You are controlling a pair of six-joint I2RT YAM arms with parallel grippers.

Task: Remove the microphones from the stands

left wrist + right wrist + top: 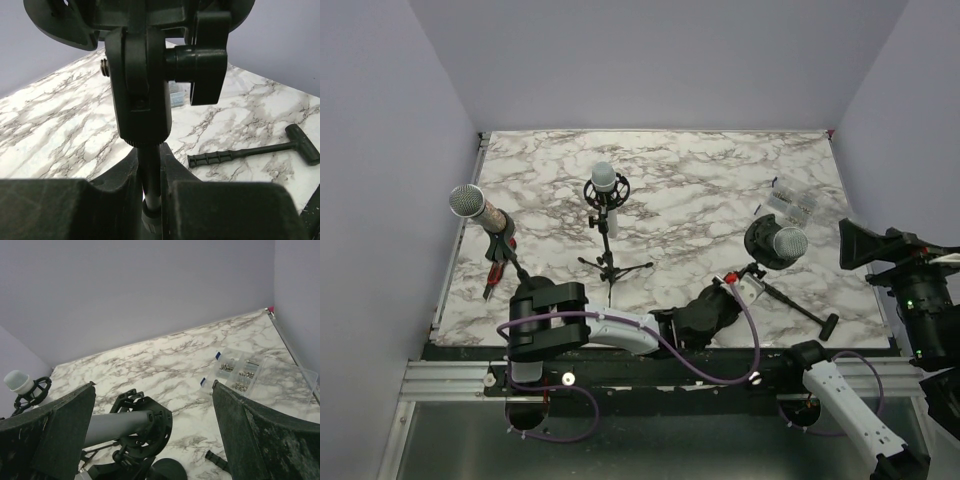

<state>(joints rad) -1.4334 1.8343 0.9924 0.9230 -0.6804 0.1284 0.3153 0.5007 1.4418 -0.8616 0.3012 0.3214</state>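
A grey microphone (788,242) sits in a black shock mount (763,243) on a stand at the right of the marble table. My left gripper (725,298) is shut on the stand's thin black pole (150,167), just under its swivel clamp (145,90). My right gripper (857,245) is open and empty, a little to the right of the microphone's head. In the right wrist view the microphone body (115,425) and its shock mount (147,427) lie low between the spread fingers (55,440), apart from both.
A second microphone (604,178) stands on a tripod mid-table. A third microphone (470,202) leans on a stand at the left edge. A clear box of screws (792,205) lies back right. A black hammer lies by the held stand.
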